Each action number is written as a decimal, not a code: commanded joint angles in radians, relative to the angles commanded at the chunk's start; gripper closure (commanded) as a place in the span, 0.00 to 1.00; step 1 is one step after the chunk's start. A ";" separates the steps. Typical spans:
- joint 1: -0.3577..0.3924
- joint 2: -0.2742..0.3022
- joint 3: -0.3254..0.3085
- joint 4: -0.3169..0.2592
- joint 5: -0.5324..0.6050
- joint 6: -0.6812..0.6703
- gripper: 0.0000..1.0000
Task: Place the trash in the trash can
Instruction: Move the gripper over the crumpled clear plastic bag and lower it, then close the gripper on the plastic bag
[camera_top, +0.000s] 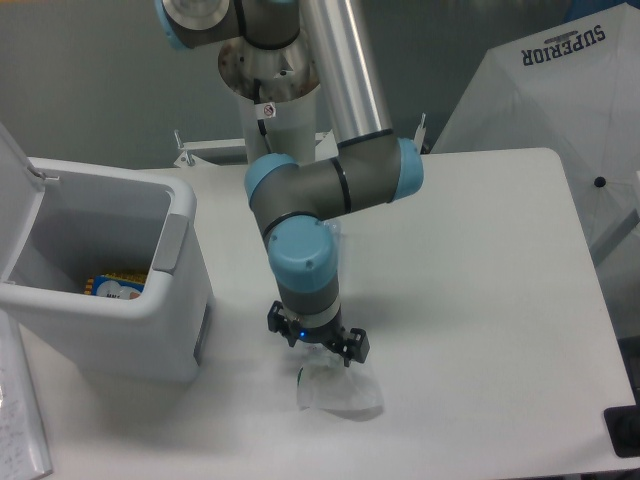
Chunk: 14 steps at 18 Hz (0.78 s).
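The crumpled white wrapper (342, 391) lies on the table near the front edge. My gripper (317, 340) points straight down just above the wrapper's top edge, open, with nothing visibly held. The crushed clear bottle is almost wholly hidden behind my wrist; only a sliver (337, 234) shows beside the blue joint. The trash can (120, 325) stands at the left with its lid (14, 190) swung up and open, well to the left of the gripper. A colourful packet (115, 286) lies inside it.
The arm's base column (272, 90) rises at the back of the table. A white cloth marked SUPERIOR (560, 80) stands at the back right. A sheet of paper (18, 420) lies at the front left, and a black object (624, 432) at the front right corner.
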 joint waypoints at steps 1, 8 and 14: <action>-0.002 -0.002 -0.002 0.000 0.000 0.000 0.00; -0.029 -0.040 0.015 0.021 0.057 -0.002 0.00; -0.034 -0.049 0.035 0.021 0.057 -0.032 0.43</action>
